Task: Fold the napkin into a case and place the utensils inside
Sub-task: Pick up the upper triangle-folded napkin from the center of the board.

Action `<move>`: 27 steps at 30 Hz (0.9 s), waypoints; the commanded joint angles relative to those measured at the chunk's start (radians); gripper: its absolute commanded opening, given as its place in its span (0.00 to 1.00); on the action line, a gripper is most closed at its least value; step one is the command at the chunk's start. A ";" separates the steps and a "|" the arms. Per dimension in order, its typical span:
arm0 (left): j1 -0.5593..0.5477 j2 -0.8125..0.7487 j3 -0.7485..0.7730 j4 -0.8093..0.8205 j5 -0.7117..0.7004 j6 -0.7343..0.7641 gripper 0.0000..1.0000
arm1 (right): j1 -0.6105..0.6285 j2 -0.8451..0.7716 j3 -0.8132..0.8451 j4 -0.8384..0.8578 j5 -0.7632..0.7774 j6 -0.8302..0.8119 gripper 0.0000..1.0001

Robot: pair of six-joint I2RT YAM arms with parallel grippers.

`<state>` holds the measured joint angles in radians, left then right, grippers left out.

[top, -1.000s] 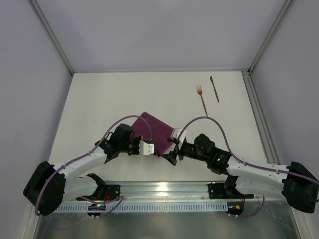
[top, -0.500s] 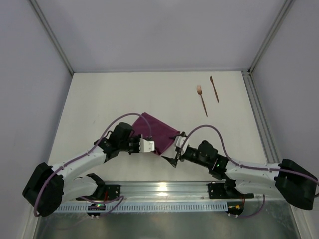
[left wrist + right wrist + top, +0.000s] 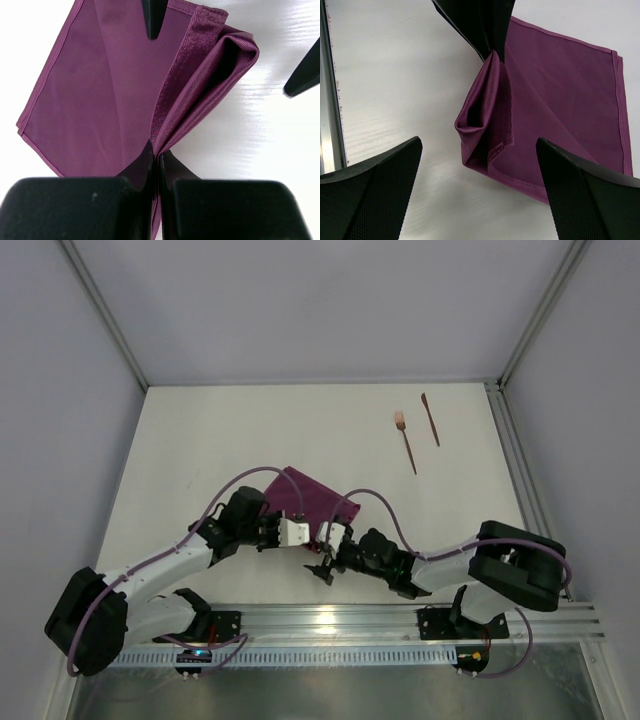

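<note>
The folded magenta-purple napkin lies flat on the white tabletop, close to the near edge and about midway between the left and right edges. The left gripper has its jaws pressed together on the napkin's near corner, pinching the layers there. This lifts them into a small open pocket while the rest of the cloth stays flat. The right gripper faces that raised fold with its jaws spread wide. One tip is over the cloth and the other over bare tabletop, and neither grips anything. The copper fork and knife lie side by side, not touching, near the far right corner, well apart from the napkin.
</note>
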<state>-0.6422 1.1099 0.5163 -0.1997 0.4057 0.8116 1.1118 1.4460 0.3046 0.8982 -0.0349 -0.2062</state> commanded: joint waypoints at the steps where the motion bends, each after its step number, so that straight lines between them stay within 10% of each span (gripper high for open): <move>1: -0.004 -0.018 0.036 0.008 0.008 -0.028 0.00 | 0.023 0.082 0.048 0.174 0.099 0.028 0.99; 8: -0.005 -0.021 0.036 -0.004 0.013 -0.028 0.00 | 0.037 0.166 0.067 0.295 0.135 0.044 0.89; 19: -0.005 -0.041 0.042 -0.026 0.021 -0.043 0.00 | 0.040 0.140 0.103 0.185 0.164 0.034 0.09; 23: -0.004 -0.044 0.045 -0.037 0.031 -0.042 0.01 | 0.039 0.102 0.102 0.142 0.153 0.021 0.04; 27: -0.005 -0.051 0.037 -0.024 0.036 -0.058 0.34 | 0.026 0.060 0.114 0.091 0.125 0.021 0.04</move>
<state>-0.6422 1.0821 0.5236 -0.2295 0.4175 0.7753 1.1442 1.5581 0.3840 0.9890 0.1081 -0.1810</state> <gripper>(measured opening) 0.309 0.057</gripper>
